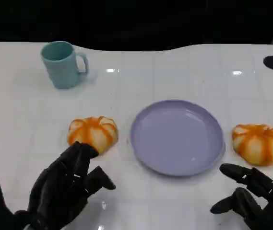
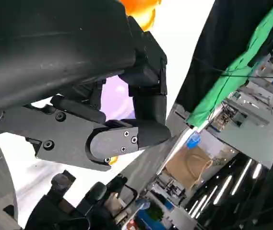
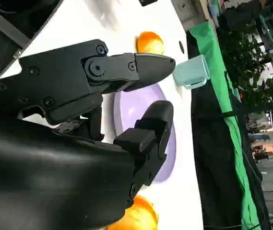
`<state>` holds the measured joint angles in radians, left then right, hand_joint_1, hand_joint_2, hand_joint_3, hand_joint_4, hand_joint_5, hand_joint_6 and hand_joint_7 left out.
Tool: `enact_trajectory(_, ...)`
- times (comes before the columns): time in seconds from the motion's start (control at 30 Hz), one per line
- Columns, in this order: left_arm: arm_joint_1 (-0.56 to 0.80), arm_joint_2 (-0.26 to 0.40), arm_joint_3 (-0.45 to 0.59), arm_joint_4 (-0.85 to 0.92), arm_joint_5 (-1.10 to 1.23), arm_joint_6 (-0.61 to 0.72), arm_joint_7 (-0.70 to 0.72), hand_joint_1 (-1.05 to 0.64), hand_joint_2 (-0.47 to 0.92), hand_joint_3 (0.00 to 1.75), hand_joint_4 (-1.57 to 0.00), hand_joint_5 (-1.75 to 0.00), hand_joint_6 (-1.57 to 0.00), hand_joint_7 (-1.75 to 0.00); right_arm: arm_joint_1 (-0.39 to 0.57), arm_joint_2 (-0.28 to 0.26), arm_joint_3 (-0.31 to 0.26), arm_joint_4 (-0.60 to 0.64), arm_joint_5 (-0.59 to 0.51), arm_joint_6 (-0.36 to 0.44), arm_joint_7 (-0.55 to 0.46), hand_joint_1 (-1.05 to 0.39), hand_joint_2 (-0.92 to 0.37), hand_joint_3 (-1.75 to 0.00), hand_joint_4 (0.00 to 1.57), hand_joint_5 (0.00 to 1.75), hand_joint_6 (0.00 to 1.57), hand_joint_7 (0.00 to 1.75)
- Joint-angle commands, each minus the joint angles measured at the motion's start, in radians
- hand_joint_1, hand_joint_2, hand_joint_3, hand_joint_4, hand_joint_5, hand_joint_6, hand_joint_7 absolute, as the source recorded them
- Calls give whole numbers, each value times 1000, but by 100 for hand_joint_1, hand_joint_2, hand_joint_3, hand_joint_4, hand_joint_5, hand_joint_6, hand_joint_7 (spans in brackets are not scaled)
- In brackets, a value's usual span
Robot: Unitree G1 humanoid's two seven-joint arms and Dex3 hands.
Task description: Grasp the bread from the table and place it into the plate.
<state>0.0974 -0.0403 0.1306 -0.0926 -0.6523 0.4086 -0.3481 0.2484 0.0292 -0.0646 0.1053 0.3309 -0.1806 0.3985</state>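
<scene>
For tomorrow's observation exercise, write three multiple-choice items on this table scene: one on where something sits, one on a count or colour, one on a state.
1. Where is the mug relative to the plate?
A. Far side, toward the robot's left
B. On the plate
C. Near edge, by the right hand

2. How many bread rolls lie on the table?
A. One
B. Two
C. Four

3. What is the plate's state?
A. Holding a roll
B. Upside down
C. Bare

Answers:
1 A: the teal mug stands beyond the left roll.
2 B: one roll on each side of the plate.
3 C: its purple surface carries nothing.
</scene>
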Motion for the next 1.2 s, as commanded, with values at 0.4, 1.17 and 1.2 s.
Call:
enact_trajectory(0.4, -9, 13, 10, 4, 9, -11, -10, -50, 92, 51, -64, -175, -49, -161, 1, -9, -4, -4, 2, -1, 3, -75, -92, -30, 70, 117, 83, 58)
enact_trajectory(1.17, -141, 315, -199, -2, 736, -463, 20, -47, 92, 8, -15, -89, -40, -17, -8, -4, 2, 0, -6, 3, -9, -75, -92, -30, 71, 116, 83, 57)
enact_trajectory(1.2, -153, 334, -209, 0, 790, -486, 35, -47, 92, 6, -13, -87, -40, -15, -8, -3, 2, -1, -7, 5, -12, -75, -92, -30, 71, 116, 83, 57)
